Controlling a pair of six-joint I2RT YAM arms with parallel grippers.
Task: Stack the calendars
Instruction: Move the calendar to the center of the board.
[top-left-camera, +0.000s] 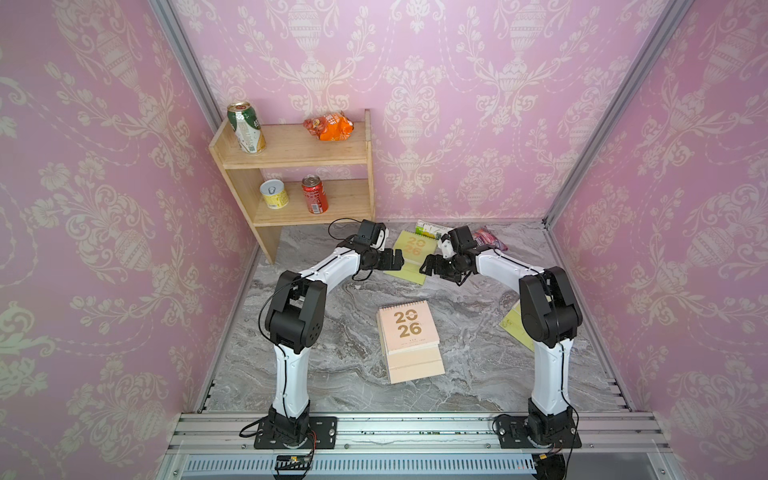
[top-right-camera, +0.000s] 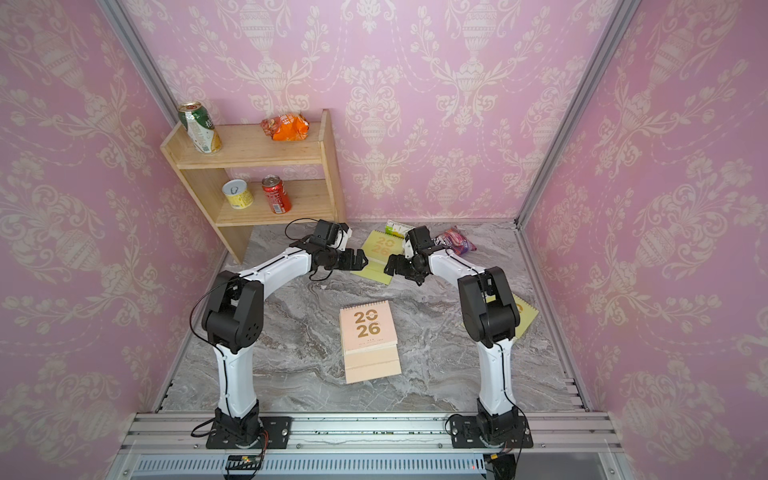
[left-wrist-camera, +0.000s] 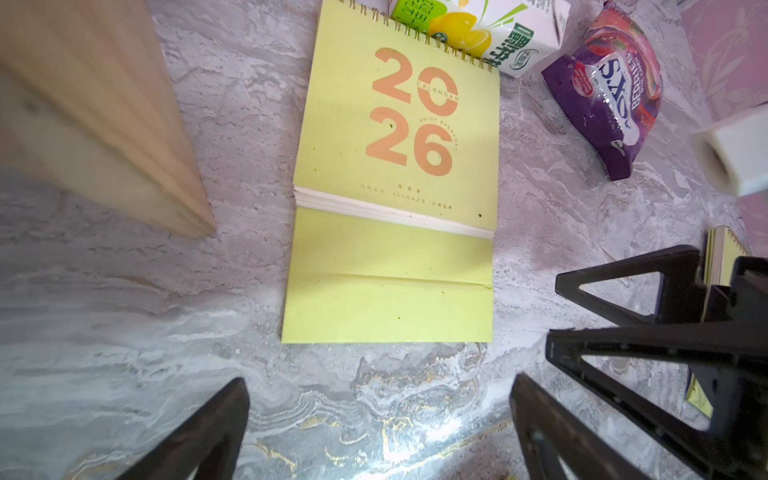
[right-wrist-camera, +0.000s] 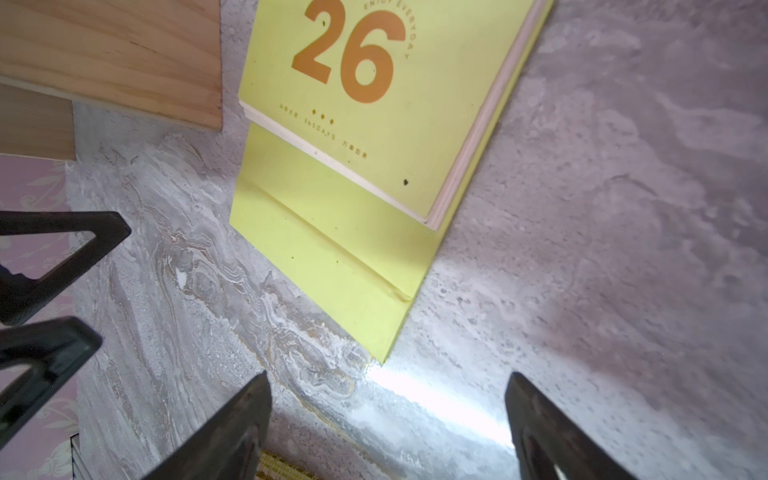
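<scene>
Peach-pink tops the stack of calendars (top-left-camera: 409, 336) lying near-centre on the marble tabletop (top-left-camera: 332, 386) in both top views; how many lie beneath cannot be counted. At far centre a yellow-green calendar (top-left-camera: 409, 254) lies flat between the two arms. The left jaws and right jaws, both spread wide and holding nothing, flank it from either side, likely because so flat a pad lifts more easily from two edges. A second yellow-green calendar (top-right-camera: 527, 316) lies at right, half hidden behind the right arm.

From the left wrist, the green-white carton (left-wrist-camera: 490, 33) sits against the far calendar's spiral edge and the purple snack packet (left-wrist-camera: 606, 108) lies just right of it. Both crowd any grip from the far side. The wooden shelf (left-wrist-camera: 95, 124) stands near on the left.

From the right wrist, the calendar's near corner lies just ahead of the open jaws, with bare tabletop between them.
</scene>
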